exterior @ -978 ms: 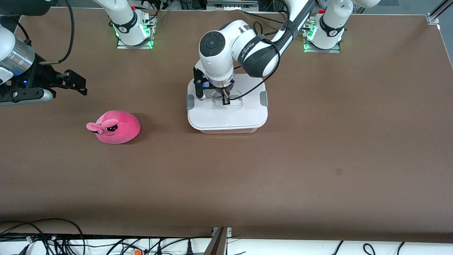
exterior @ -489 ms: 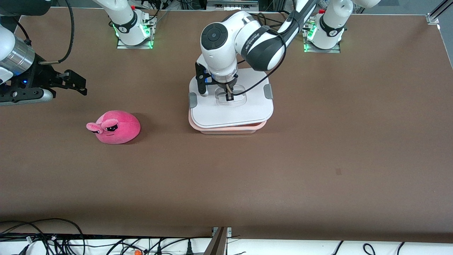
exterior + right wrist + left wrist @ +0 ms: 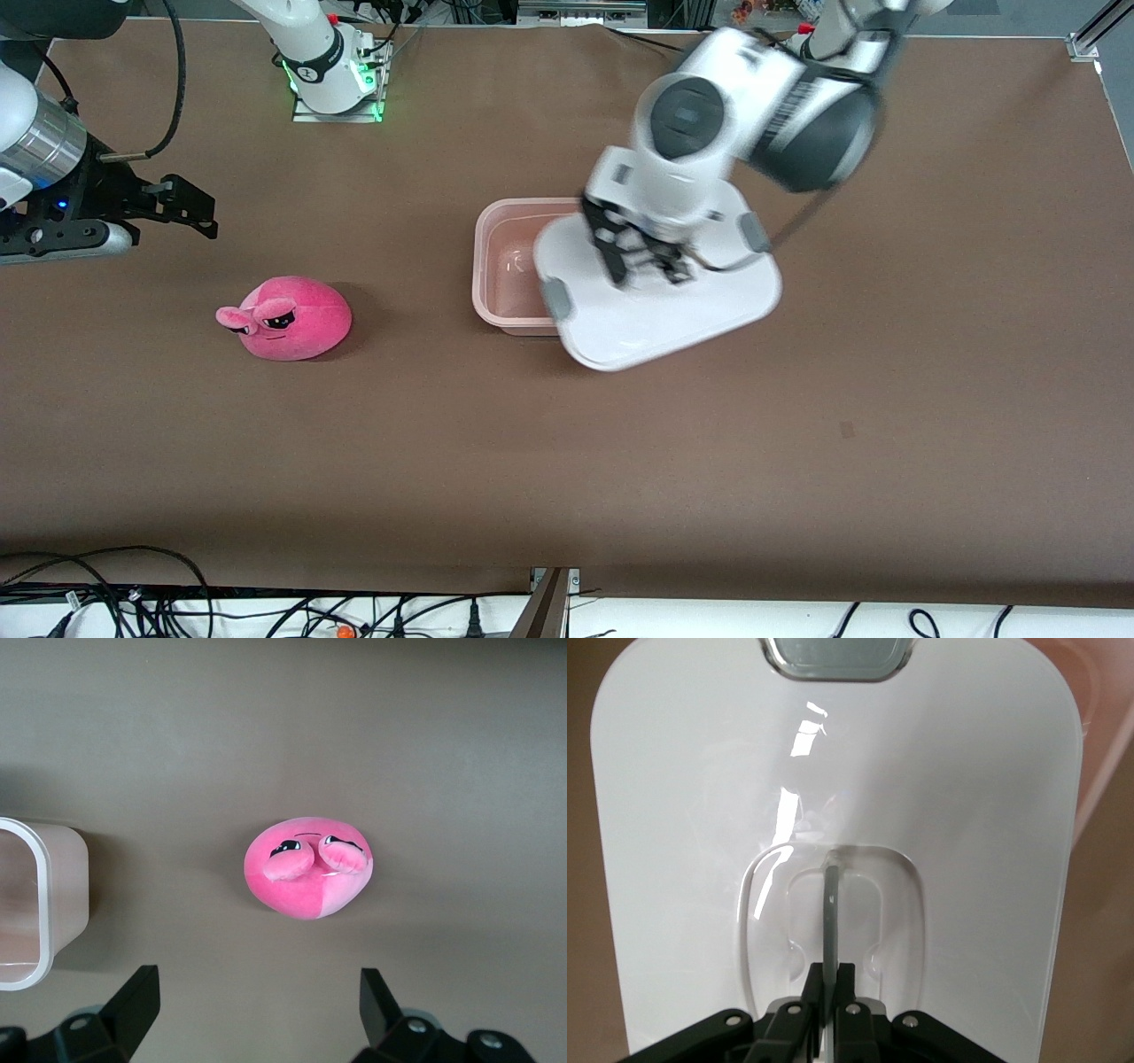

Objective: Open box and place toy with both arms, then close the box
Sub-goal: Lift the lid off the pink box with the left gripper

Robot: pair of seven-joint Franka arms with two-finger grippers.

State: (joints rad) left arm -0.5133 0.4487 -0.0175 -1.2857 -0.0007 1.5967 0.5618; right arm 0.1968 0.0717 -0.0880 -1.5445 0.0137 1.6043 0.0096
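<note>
No text, label, brand or number can be read anywhere — not on the arms, the lid, the box, the toy or the tabletop.

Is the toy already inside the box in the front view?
No: the toy lies on the table, apart from the open box, toward the right arm's end.
</note>
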